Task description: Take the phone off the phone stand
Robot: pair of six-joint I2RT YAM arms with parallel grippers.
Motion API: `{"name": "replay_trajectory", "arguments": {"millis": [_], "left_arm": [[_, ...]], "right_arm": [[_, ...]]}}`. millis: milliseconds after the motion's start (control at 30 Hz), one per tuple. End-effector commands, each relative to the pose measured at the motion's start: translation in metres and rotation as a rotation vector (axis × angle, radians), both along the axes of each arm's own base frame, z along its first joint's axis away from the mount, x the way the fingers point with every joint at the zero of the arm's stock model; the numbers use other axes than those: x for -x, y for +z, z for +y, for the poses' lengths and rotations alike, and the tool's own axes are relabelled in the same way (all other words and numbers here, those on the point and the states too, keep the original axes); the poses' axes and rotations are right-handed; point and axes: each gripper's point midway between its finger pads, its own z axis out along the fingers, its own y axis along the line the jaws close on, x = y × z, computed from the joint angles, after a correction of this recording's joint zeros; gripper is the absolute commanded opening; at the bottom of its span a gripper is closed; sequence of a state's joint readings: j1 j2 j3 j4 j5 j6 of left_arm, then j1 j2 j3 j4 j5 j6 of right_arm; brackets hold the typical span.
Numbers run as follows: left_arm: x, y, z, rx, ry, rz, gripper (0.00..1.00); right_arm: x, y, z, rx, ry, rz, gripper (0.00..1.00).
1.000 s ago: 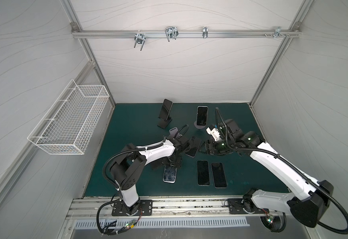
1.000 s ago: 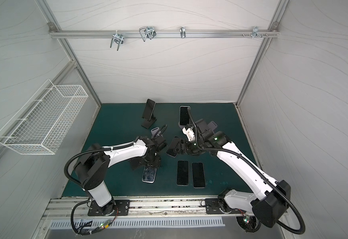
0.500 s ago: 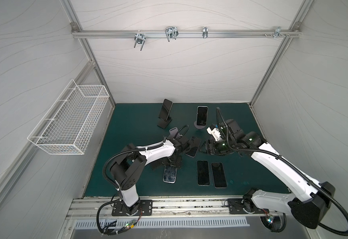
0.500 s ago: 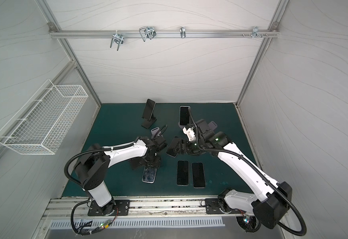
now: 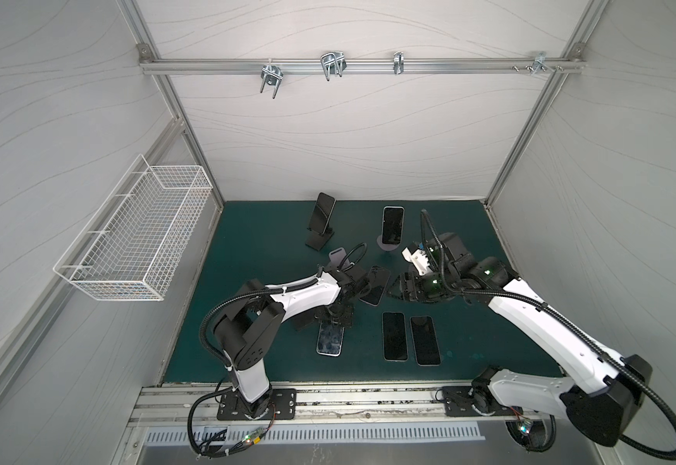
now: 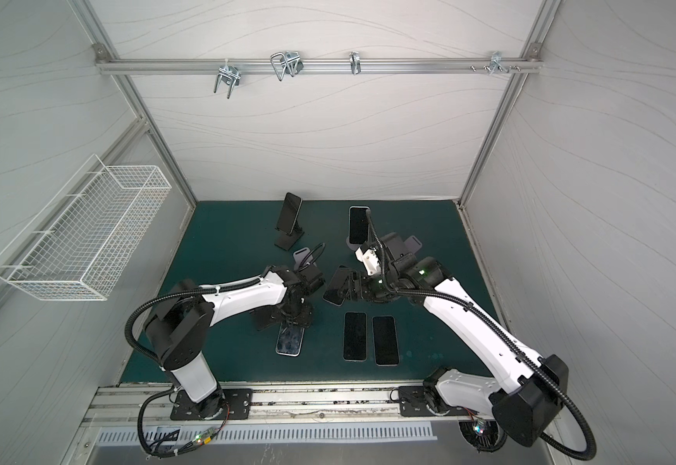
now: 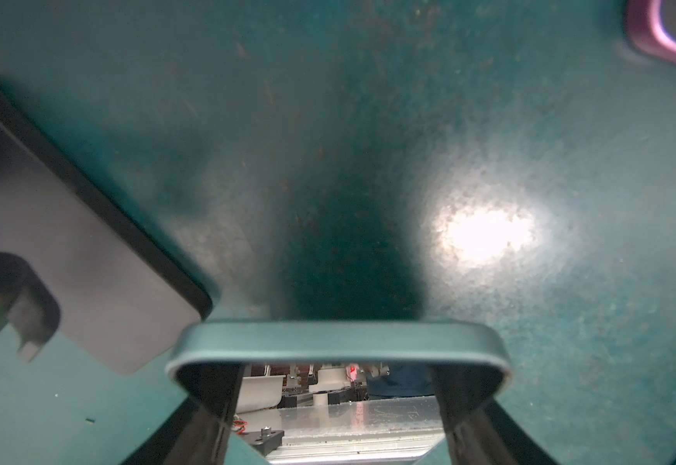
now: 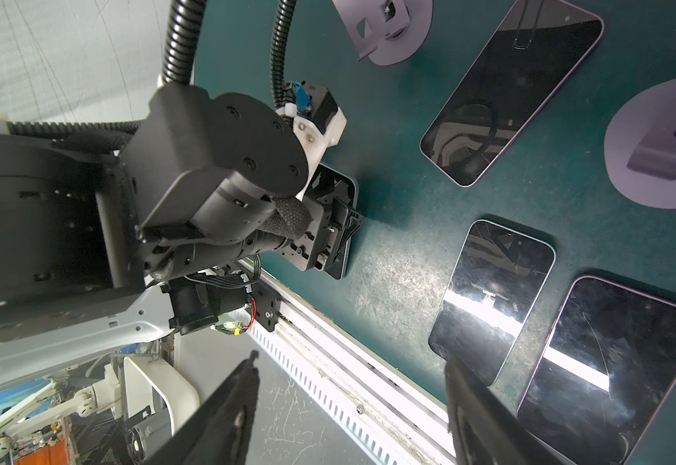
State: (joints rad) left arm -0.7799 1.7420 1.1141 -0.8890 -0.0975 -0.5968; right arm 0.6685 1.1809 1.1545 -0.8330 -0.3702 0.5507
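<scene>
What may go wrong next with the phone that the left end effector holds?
1. The left end effector is shut on the teal-edged phone down at the mat; opening before it lies flat may drop it.
2. The black stand sits close beside; pulling away could knock it.

Left gripper (image 5: pixel 337 319) closed, pointing down; right gripper (image 5: pixel 398 289) parted, level.

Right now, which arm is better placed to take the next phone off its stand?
Right: the right gripper is open and empty near the back-centre phone; the left gripper is shut on the near-left phone.
</scene>
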Motion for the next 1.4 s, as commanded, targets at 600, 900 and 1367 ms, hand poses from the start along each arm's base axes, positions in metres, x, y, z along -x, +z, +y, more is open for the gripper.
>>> {"name": "replay_trajectory", "arguments": {"millis": [600, 900, 1367], "left_arm": [[0.008, -0.017, -0.008, -0.003, -0.012, 0.056, 0.71], [0.015, -0.029, -0.009, 0.0, -0.015, 0.094, 0.76], [0.014, -0.042, -0.015, 0.019, 0.007, 0.107, 0.82]], "right_arm": [[-0.001, -0.008, 0.003, 0.011, 0.01, 0.008, 0.74], [-0.006, -0.001, 0.01, -0.01, 0.021, -0.003, 0.74], [-0.006, -0.001, 0.012, -0.014, 0.047, 0.009, 0.74]]}}
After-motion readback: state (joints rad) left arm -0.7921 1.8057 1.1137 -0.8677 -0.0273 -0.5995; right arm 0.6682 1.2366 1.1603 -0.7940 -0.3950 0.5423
